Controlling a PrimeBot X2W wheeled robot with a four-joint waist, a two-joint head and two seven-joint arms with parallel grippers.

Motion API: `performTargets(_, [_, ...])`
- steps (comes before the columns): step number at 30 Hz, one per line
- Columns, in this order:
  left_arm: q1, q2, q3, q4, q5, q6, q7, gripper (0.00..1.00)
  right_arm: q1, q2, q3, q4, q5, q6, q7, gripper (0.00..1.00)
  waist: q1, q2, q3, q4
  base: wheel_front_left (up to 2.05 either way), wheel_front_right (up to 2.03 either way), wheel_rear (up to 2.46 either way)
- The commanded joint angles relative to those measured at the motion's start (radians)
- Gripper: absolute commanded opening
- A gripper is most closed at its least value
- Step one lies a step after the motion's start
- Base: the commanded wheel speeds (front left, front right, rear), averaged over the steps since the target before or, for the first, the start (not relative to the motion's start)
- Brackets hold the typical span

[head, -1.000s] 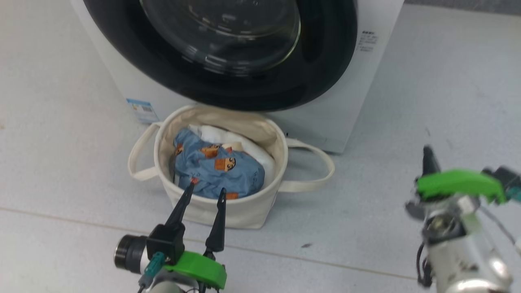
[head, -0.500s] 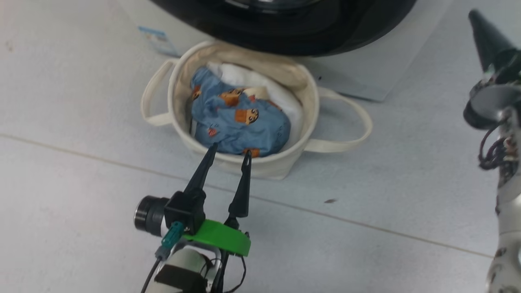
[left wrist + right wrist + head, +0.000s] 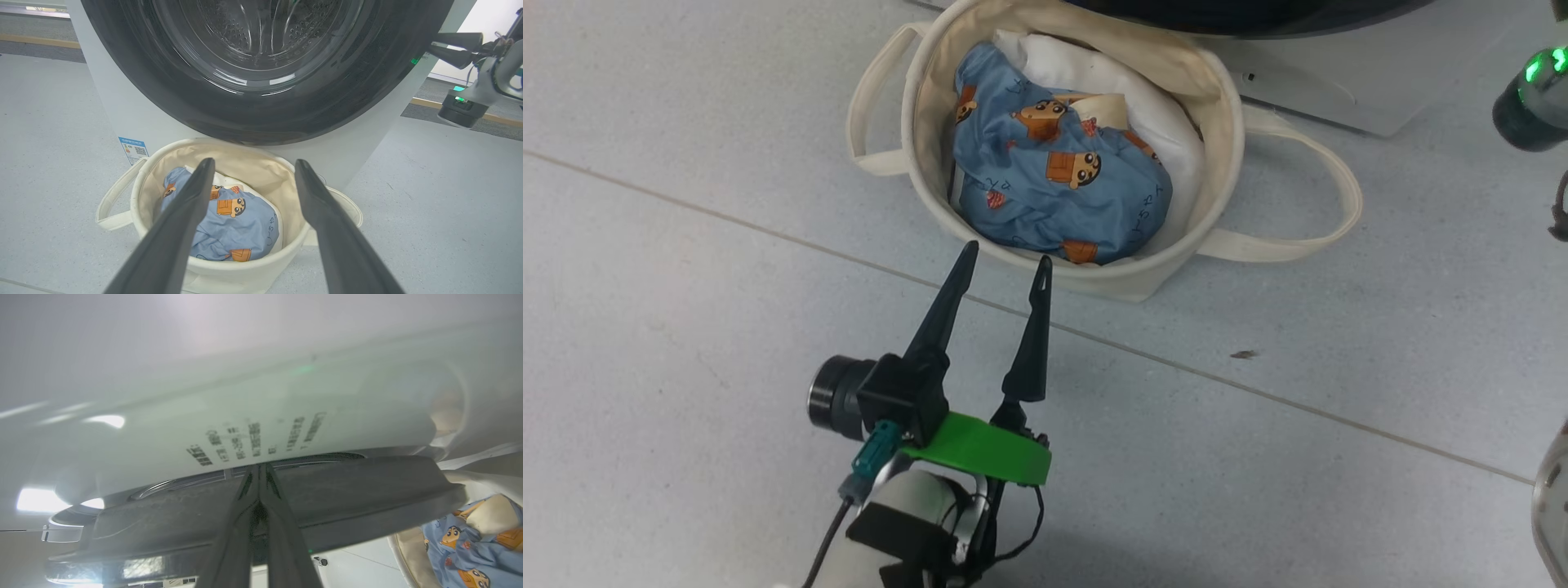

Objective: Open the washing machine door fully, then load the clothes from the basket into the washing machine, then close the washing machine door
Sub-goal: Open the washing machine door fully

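Unreadable blurred print [image 3: 257, 439] on the washing machine [image 3: 286, 396], right wrist view.

The floor [image 3: 686, 392] is pale grey and smooth, with a thin seam [image 3: 768, 232] running slantwise across it. A small dark speck [image 3: 1243, 354] lies near that seam, on its far side. A plain white padded bundle [image 3: 1168, 135] sits crumpled and partly covered. Farther back, in the left wrist view, a darker grey strip [image 3: 36, 55] of floor is edged by a yellow line [image 3: 41, 41].
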State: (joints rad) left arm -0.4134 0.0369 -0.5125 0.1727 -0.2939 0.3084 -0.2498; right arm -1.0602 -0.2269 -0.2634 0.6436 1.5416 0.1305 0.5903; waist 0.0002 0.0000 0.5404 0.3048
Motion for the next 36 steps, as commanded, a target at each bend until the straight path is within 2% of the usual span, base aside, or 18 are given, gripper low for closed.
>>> performTargets(1, [-0.013, 0.013, 0.016, -0.036, -0.003, 0.009, -0.012, 1.00, -0.045, 0.002, 0.012, -0.027, 0.007, 0.000, 0.013, 0.00, -0.0002, 0.0000, 0.015, 0.010, 0.00, 0.00, 0.00])
performTargets(7, [-0.023, 0.013, 0.009, -0.043, -0.010, 0.013, -0.012, 1.00, -0.090, 0.003, 0.010, 0.011, 0.024, 0.000, 0.038, 0.00, -0.0002, 0.0000, 0.031, 0.014, 0.00, 0.00, 0.00])
performTargets(15, [-0.013, 0.013, 0.028, -0.093, 0.000, 0.019, -0.012, 1.00, -0.109, 0.008, 0.040, 0.088, 0.049, 0.000, 0.142, 0.00, -0.0002, 0.0000, 0.028, 0.013, 0.00, 0.00, 0.00])
performTargets(24, [0.020, 0.013, 0.047, -0.065, 0.014, 0.001, -0.012, 1.00, 0.016, 0.070, 0.060, 0.100, 0.060, 0.000, 0.178, 0.00, -0.0002, 0.0000, -0.058, -0.003, 0.00, 0.00, 0.00])
performTargets(30, [0.051, 0.013, 0.068, -0.043, 0.024, -0.017, -0.012, 1.00, 0.134, 0.135, 0.095, 0.075, 0.062, 0.000, 0.196, 0.00, -0.0002, 0.0000, -0.125, -0.014, 0.00, 0.00, 0.00])
performTargets(36, [0.083, 0.013, 0.087, -0.030, 0.028, -0.031, -0.012, 1.00, 0.233, 0.171, 0.172, 0.055, 0.081, 0.000, 0.215, 0.00, -0.0002, 0.0000, -0.172, -0.013, 0.00, 0.00, 0.00])
